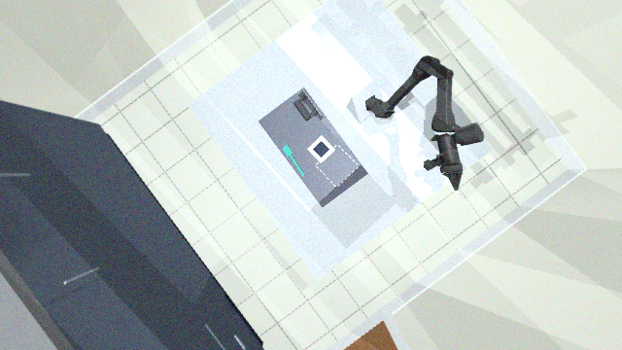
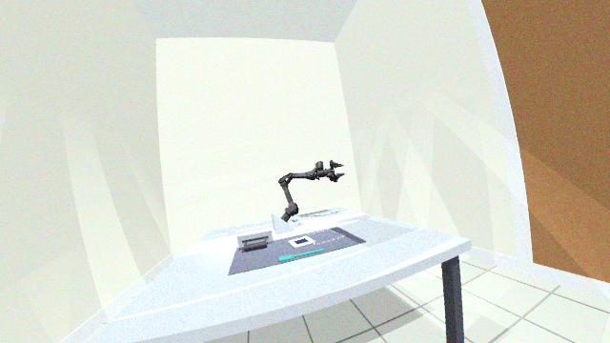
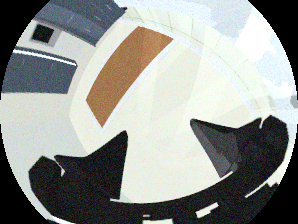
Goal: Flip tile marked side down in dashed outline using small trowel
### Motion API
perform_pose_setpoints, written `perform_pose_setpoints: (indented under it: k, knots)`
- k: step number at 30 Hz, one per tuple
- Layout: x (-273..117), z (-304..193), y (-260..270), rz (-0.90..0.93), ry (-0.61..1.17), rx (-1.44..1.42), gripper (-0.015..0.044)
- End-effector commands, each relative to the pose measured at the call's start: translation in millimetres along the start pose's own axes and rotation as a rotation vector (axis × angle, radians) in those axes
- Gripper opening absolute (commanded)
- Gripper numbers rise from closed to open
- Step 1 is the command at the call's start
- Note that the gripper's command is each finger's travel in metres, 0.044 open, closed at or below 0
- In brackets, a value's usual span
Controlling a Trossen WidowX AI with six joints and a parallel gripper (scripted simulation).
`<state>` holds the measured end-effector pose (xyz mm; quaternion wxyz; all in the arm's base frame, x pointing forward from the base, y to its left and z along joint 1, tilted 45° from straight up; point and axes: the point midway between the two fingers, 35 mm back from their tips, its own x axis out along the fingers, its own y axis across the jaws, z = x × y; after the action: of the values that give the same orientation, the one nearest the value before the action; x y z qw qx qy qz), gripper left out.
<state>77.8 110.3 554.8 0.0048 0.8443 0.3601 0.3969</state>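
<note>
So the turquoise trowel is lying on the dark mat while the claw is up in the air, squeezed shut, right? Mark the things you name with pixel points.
Not quite: the claw [image 1: 456,187] [image 2: 341,170] [image 3: 158,128] is open; the wrist view shows its fingers well apart. It is indeed up in the air, and the turquoise trowel [image 1: 287,151] [image 2: 286,258] is lying on the dark mat [image 1: 282,122] [image 2: 240,267].
</note>
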Motion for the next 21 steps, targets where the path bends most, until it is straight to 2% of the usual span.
perform_pose_setpoints:
  k: [1, 11, 21]
  knots:
    - [0.3, 0.7, 0.1, 0.001, -0.003, -0.003, 0.0374]
    - [20.6, 41.3, 3.9, 0.03, -0.151, -0.135, 0.0111]
    - [50.6, 116.9, 21.1, 0.031, -0.41, -0.283, 0.01]
